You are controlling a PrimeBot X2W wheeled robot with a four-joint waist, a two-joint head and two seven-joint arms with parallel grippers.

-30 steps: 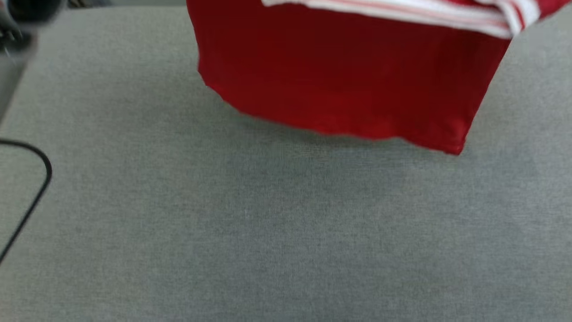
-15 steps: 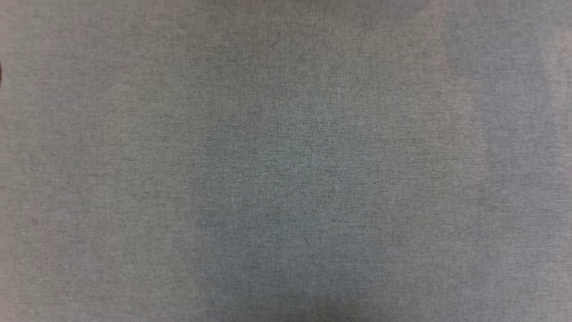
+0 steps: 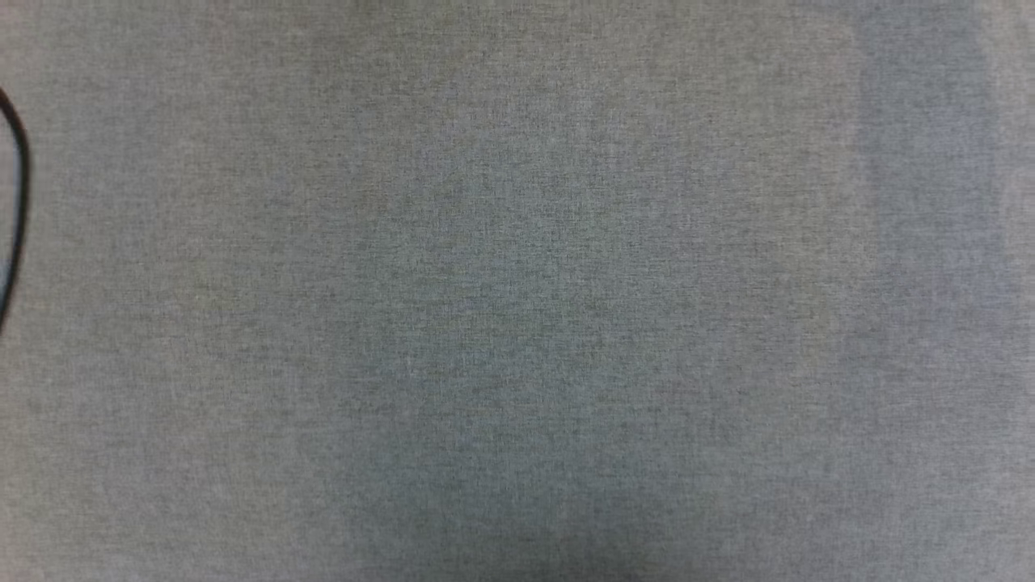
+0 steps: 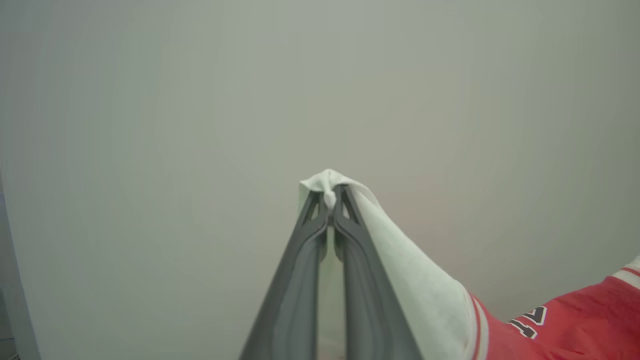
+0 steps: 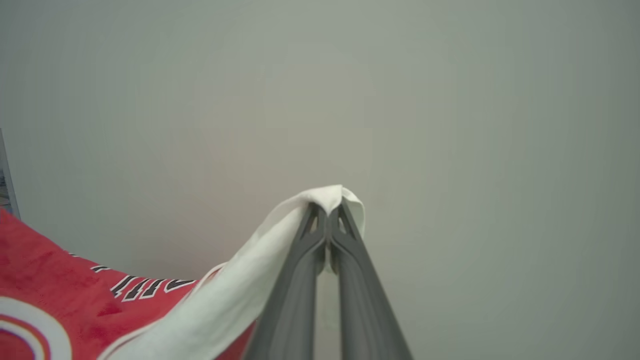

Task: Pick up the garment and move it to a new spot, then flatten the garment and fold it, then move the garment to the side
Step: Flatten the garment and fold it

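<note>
The garment (image 4: 575, 325) hangs pinched between both grippers, each one gripping a white sleeve end. In the left wrist view the left gripper (image 4: 331, 197) has its two long dark fingers (image 4: 295, 300) pressed together, with a small bunch of white cloth caught at the very tips. From there the white sleeve drapes down the outer side of one finger to a pair of thin red stripes, and beyond those the red body shows black, white-outlined lettering (image 4: 530, 320) at the lower right corner. In the right wrist view the right gripper (image 5: 328, 210) is likewise clamped tight on a fold of white cloth. That sleeve runs down to the lower left, where the garment's red body (image 5: 50, 285) carries a row of black, white-outlined letters (image 5: 145, 285) and a curved white and red band (image 5: 30, 320) at the corner. Behind the garment in both wrist views is a plain pale grey backdrop; whether any part of the cloth touches it cannot be told. The head view looks down on a grey woven surface (image 3: 517, 291), and a thin black cable (image 3: 20, 186) curves along that surface's left edge. A soft darker band of shade falls down the surface's right side.
</note>
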